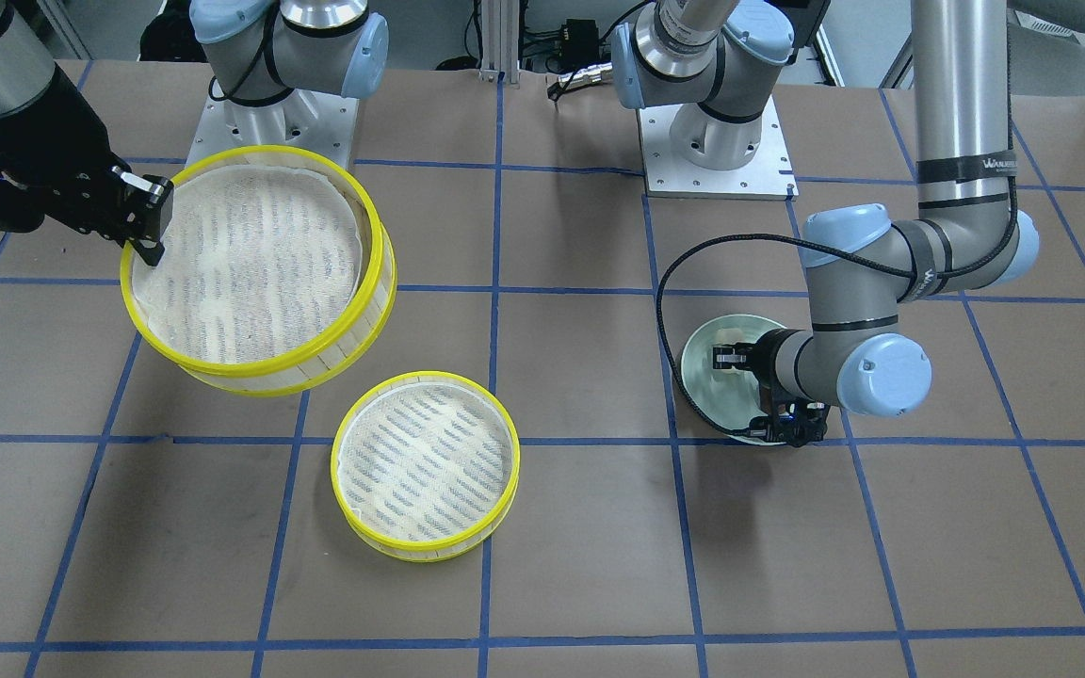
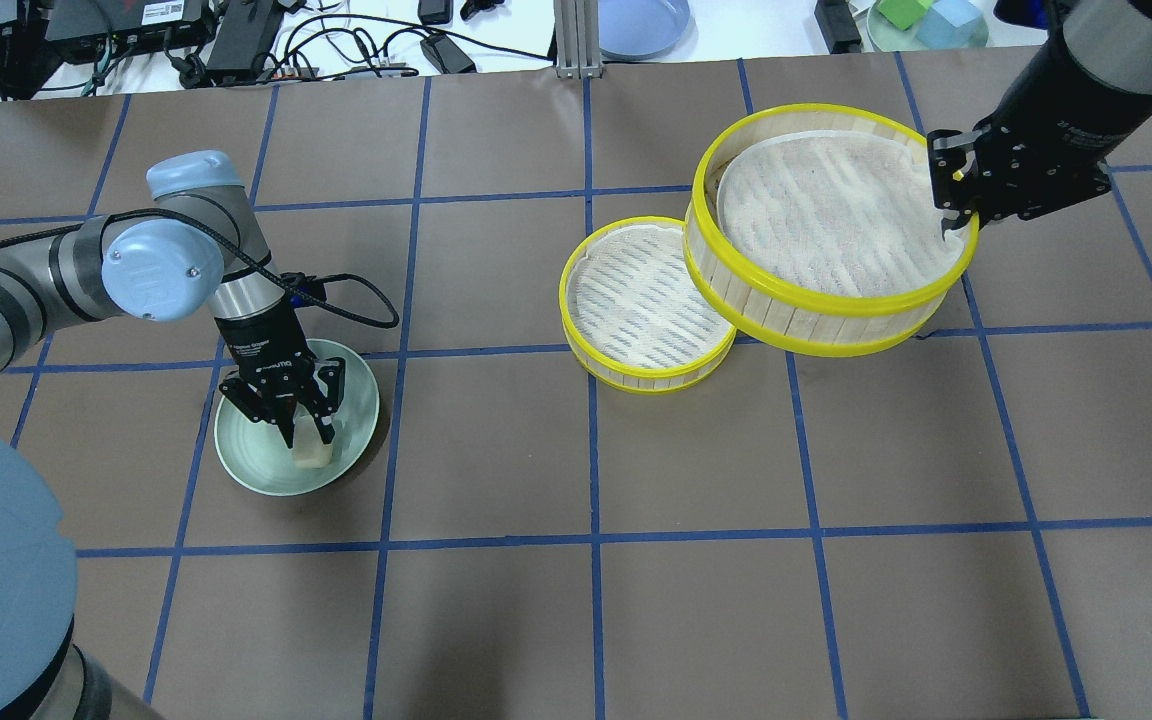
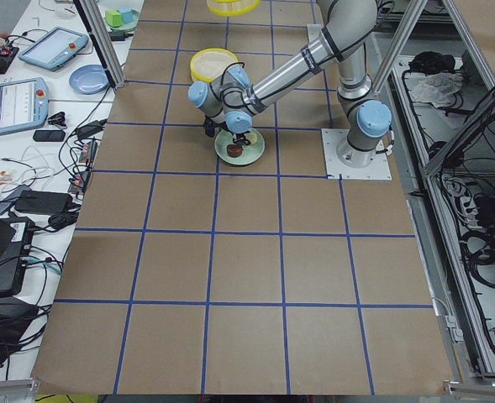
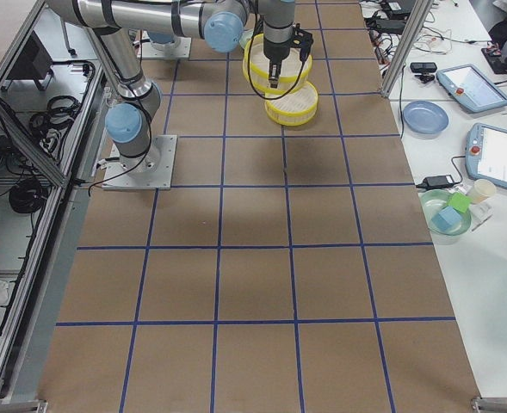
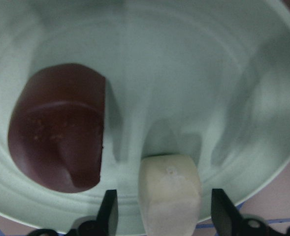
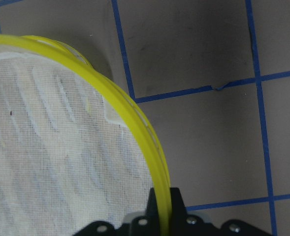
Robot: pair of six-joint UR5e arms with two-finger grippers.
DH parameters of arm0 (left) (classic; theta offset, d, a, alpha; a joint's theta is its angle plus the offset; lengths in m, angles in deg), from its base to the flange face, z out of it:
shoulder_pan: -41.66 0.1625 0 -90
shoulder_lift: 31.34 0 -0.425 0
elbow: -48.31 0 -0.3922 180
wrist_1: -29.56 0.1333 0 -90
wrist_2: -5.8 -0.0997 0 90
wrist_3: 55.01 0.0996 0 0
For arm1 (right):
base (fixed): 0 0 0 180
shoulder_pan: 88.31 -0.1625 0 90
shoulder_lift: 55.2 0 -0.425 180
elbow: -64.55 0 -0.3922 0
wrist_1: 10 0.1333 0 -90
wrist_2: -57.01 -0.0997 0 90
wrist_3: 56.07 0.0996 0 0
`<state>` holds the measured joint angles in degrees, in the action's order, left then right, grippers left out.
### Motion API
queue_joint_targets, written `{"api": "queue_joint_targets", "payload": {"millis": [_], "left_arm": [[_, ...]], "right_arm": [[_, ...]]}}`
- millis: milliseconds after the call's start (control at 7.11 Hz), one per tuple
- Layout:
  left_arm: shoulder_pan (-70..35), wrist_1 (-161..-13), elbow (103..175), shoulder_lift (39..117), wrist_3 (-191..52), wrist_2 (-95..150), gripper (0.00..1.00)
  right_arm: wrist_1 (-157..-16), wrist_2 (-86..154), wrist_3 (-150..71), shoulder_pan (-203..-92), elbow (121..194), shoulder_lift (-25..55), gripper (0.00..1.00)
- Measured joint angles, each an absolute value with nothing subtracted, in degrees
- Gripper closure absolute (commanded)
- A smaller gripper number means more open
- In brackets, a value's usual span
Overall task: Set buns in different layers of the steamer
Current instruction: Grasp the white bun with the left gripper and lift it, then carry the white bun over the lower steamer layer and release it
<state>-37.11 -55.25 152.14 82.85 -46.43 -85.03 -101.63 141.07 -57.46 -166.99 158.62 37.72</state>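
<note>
My left gripper [image 5: 162,212] is down inside the mint-green plate [image 2: 248,470] and released. Its two fingers [image 5: 109,211] stand on either side of the cream bun [image 5: 169,189], with a sliver of plate showing on each side, so nothing is grasped. I count two buns, both on that plate: the pale blocky one between the fingers, and the dark reddish-brown bun [image 5: 56,128], rounded, lying just beside it and apart from the fingers. There is one plate on the table [image 2: 636,620], in the left half, roughly midway between the robot's edge and the operators' edge. My right gripper [image 6: 162,204] is clenched on one steamer layer [image 2: 816,312], with the bright yellow rim pinched between its fingers. That layer hangs tilted and clear of the table over the right half, its white mesh liner facing up. I count two steamer layers in all. The other layer [image 1: 425,549] sits flat on the table in the right half, close to the table's middle and farther from the robot's edge than the plate. From overhead the raised rim overlaps its edge on the side toward the right end, and I cannot tell whether the two touch. Blue tape lines [image 2: 591,440] cross the brown table covering in a grid around everything.
</note>
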Motion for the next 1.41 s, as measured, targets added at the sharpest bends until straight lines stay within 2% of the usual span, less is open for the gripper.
{"api": "queue_joint_targets", "payload": {"millis": [422,703,984,1406], "left_arm": [[-37.1,-55.1,149.4,81.8,-45.4,-85.3,1.0],[-37.7,-55.6,144.7,79.2,-46.4,-83.4,1.0],[-39.2,-56.4,140.0,77.2,-53.3,-77.2,1.0],[-45.1,-49.9,138.6,77.1,-67.1,-63.9,1.0]], "right_arm": [[-101.6,141.3,-57.3,-167.2,158.9,38.0,1.0],[-101.5,141.4,-57.4,-167.4,160.1,39.2,1.0],[-101.5,141.1,-57.3,-167.5,160.4,39.7,1.0],[-101.5,141.0,-57.4,-167.5,160.6,39.7,1.0]]}}
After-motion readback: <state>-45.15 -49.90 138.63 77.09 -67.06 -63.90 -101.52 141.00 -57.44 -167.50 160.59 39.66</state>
